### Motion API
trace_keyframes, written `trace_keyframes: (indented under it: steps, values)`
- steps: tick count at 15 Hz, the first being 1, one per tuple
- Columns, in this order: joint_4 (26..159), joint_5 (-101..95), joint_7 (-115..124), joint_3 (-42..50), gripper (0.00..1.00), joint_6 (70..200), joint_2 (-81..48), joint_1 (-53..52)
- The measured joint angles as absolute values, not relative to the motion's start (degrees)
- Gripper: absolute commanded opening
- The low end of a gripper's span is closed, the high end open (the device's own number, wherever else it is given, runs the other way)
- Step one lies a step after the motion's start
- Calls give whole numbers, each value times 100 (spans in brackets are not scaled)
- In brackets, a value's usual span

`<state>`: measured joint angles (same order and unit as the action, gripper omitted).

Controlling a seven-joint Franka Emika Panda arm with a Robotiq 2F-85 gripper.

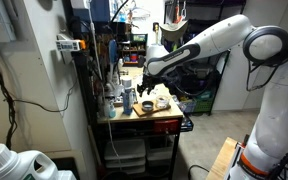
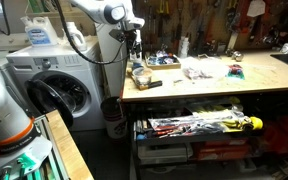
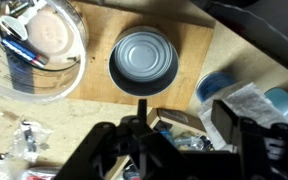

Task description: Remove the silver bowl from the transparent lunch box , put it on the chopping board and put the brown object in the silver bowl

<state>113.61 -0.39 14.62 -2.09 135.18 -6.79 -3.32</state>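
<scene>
In the wrist view the silver bowl (image 3: 144,57) stands upright and empty on the chopping board (image 3: 199,35). The transparent lunch box (image 3: 4,80) lies at the board's left edge and holds a round tan-brown object (image 3: 52,35) and some pens. My gripper (image 3: 182,105) is open and empty, above the board's near edge, just short of the bowl. In both exterior views the gripper (image 1: 147,88) (image 2: 135,52) hangs above the cluttered end of the workbench, over the board (image 1: 152,108).
Blue-and-white packets (image 3: 219,88) and small boxes (image 3: 169,122) lie beside the board under the gripper. Loose items cover the wooden workbench top (image 2: 214,85). A washing machine stands next to the bench. Shelving (image 1: 124,45) stands behind it.
</scene>
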Motion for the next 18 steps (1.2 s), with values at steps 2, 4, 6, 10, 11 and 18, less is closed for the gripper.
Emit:
trace_keyframes:
  steps: [2, 4, 6, 10, 11, 18]
  values:
    - [11358, -301, 2168, -150, 100, 13244, -436, -330]
    - [11366, -535, 2798, -80, 100, 12847, -189, -310]
    - [11406, -713, 3334, -19, 100, 12486, 17, -248]
    - [11395, -729, 3358, -46, 100, 12455, 39, -231]
    - [11395, -729, 3358, -55, 100, 12455, 28, -232]
    - [11500, -611, 4854, -6, 100, 12193, -39, -145]
